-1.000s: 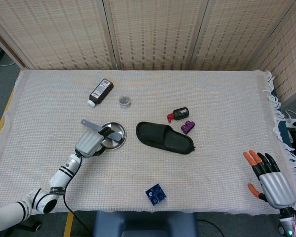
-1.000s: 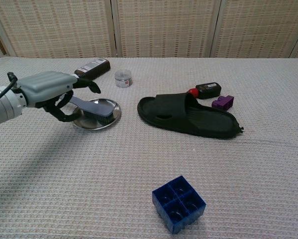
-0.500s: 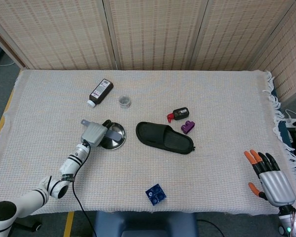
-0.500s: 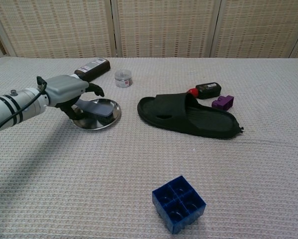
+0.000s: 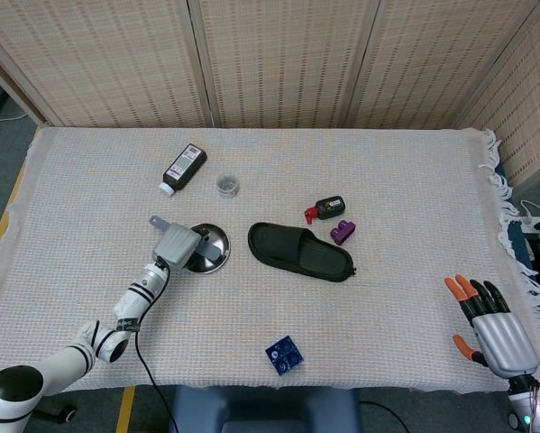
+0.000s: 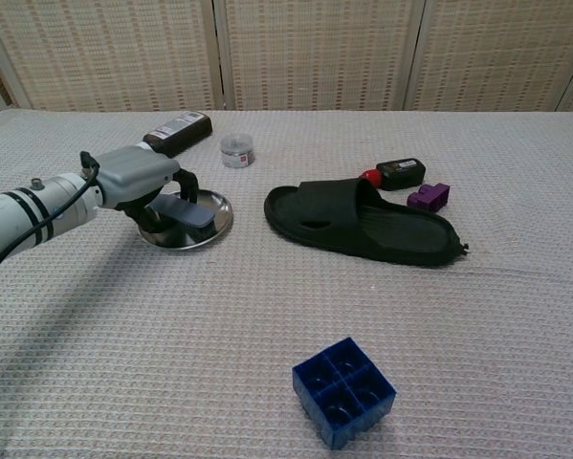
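The grey brush, lying across the round metal dish, was gripped at its handle by the curled left hand, while the right hand was kept spread and empty at the table's near edge.

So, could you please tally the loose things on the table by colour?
Black: 2, slipper, small bottle
Brown: 1, bottle
Grey or silver: 3, brush, dish, little jar
Purple: 1, block
Blue: 1, block
Total: 8
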Motion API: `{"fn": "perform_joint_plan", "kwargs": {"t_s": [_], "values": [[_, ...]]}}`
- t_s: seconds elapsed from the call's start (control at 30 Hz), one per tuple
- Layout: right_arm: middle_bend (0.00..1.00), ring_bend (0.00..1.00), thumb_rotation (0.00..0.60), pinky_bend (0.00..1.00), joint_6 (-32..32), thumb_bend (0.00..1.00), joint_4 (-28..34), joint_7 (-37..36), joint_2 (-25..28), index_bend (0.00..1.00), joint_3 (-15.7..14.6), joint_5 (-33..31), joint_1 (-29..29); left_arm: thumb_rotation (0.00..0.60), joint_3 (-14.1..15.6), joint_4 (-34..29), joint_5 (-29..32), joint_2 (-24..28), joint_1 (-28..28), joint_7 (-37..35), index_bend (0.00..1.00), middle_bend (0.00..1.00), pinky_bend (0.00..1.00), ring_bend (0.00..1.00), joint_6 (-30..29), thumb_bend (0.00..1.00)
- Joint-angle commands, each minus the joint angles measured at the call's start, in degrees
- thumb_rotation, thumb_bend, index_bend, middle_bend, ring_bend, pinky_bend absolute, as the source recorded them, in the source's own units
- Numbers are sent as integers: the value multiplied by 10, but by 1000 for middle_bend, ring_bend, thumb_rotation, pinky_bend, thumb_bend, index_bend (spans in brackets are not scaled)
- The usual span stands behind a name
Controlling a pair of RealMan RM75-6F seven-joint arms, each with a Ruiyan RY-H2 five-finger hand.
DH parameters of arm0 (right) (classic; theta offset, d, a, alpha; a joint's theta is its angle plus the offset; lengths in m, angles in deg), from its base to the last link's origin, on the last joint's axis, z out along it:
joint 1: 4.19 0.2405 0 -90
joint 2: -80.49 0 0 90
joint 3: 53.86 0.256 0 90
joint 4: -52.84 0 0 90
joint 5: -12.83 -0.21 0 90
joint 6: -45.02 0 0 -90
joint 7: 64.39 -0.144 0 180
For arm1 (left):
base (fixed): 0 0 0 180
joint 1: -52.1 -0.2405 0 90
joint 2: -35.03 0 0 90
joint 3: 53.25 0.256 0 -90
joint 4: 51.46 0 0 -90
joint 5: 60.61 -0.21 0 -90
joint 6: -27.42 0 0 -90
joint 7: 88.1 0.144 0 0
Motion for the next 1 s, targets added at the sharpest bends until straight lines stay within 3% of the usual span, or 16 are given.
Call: {"fn": "perform_joint_plan", "kwargs": {"t_s": [0.03, 0.33, 0.5, 0.63, 0.8, 1.0], "values": [[0, 0, 600, 0, -2, 212, 1, 2, 0, 0, -1, 1, 1, 600, 2, 2, 0, -1, -1, 1, 398, 368, 998, 718, -7, 382], [0, 0, 600, 0, -18, 212, -1, 10, -9, 0, -7, 11, 11, 600, 3, -2, 1, -3, -4, 15, 514, 559, 1000, 726, -37, 382], [0, 0, 600, 0, -55, 213, -9, 21, -22, 0, 2, 39, 53, 600, -8, -43, 14, 7, -8, 65, 555, 612, 1000, 738, -57, 383], [0, 0, 600, 0, -142, 217, 1, 33, -29, 0, 25, 27, 118, 600, -26, -113, 38, 25, -12, 135, 562, 623, 1000, 740, -72, 383], [0, 0, 600, 0, -268, 318, 11, 50, -40, 0, 57, -24, 201, 600, -49, -198, 77, 43, -7, 217, 555, 619, 1000, 739, -75, 381], [0, 0, 600, 0, -357, 348, 8, 107, -72, 0, 78, -88, 261, 600, -70, -254, 123, 44, 7, 286, 552, 614, 1000, 739, -69, 380]]}}
